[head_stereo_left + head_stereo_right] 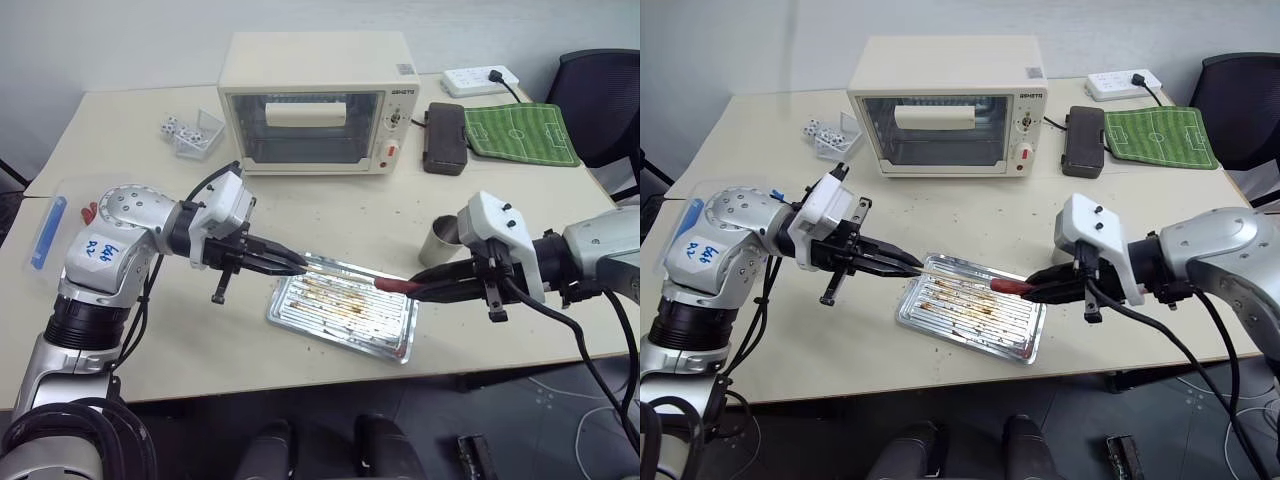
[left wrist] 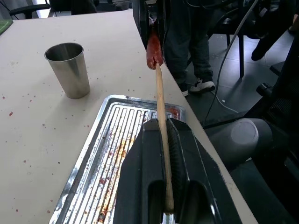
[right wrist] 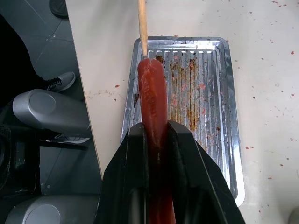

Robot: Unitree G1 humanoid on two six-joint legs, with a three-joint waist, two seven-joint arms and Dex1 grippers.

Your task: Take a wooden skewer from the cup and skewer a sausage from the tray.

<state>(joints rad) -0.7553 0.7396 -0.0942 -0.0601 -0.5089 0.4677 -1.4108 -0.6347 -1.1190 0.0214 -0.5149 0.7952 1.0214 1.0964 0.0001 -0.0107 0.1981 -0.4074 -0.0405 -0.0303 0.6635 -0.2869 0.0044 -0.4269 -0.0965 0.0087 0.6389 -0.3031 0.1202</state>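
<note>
Ridged metal, stained brown with grease, marks the reference object here: the tray [image 1: 343, 318] lies near the table's front edge, and every position below is given relative to it. Above the tray, the left gripper [image 1: 292, 264] is clenched on the wooden skewer [image 1: 340, 268], which runs level across the tray toward its right side. The right gripper [image 1: 425, 284], at the tray's right end, is closed around the sausage [image 3: 152, 98], whose free end projects out over the tray. In the right wrist view the skewer's tip meets the sausage's end face; whether it has entered the meat or merely touches it cannot be told. Just beyond the tray's right end stands the cup [image 2: 68, 69], upright and apart from both grippers. Farther back from the tray sits a cream toaster oven [image 1: 310, 100].

Judged risks at this stage: the tip meets the sausage slightly off its long axis, so further pushing could drive the point out through the side of the casing rather than along the core. The skewer is thin and held far from its tip, so an oblique load could bow or snap it. The sausage is glossy and held only at its rear part; axial force may slide it back through the fingers instead of seating it on the stick. Any drop would probably land on the tray.
</note>
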